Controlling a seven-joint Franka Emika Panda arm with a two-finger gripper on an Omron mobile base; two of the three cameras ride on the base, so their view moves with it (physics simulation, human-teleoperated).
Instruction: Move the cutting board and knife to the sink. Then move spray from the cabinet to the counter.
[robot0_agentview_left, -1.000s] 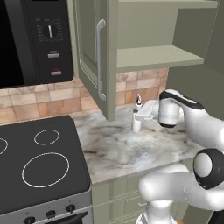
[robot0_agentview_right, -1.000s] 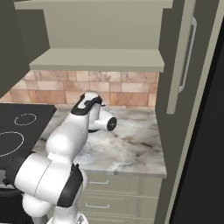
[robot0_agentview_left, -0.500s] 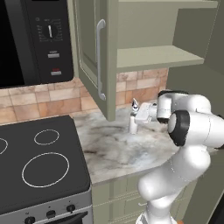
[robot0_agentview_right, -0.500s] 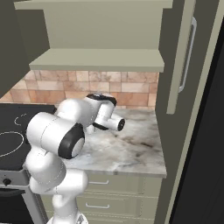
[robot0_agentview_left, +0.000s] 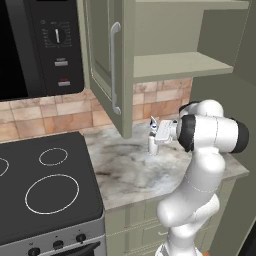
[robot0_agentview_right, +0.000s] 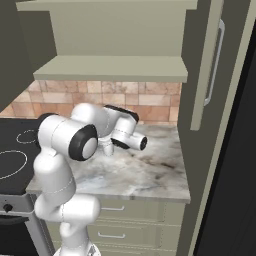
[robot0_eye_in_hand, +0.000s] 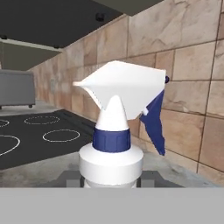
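Basically, spray (robot0_eye_in_hand: 114, 131) stood upright at frame centre, clamped low between the partly closed claw (robot0_agentview_left: 156, 136); fingertips mostly hidden behind it.

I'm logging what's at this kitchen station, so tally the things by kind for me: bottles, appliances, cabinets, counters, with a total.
Bottles: 1, the spray, held in the gripper.
Appliances: 2, the microwave and the stovetop.
Cabinets: 1, the cabinet, door open.
Counters: 1, the counter.
Total: 5
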